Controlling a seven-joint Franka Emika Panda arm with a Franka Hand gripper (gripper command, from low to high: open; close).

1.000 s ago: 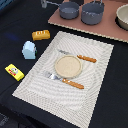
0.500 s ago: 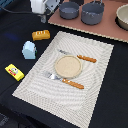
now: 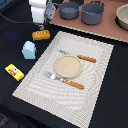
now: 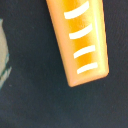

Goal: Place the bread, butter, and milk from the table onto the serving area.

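I see the gripper (image 3: pixel 40 23) hanging just above the bread (image 3: pixel 41 34), which lies on the dark table (image 3: pixel 100 100) beside the serving area (image 3: pixel 95 75). Jaw state: cannot tell. Wrist view shows the loaf and a pale object at the left edge.

We see the bread (image 3: pixel 41 34) as orange-golden, and in the wrist view (image 4: pixel 82 37) four pale slashes cross its top. The milk (image 3: pixel 29 49) is light blue. The butter (image 3: pixel 14 72) is bright yellow with what may be red marks. The serving area (image 3: pixel 100 75) is beige with fine stripes, its plate (image 3: pixel 68 65) tan, its cutlery handles (image 3: pixel 87 59) orange. At twelve o'clock, grey pots (image 3: pixel 92 12) sit on a pinkish-brown board (image 3: pixel 107 29). The gripper (image 3: pixel 40 23) is white.
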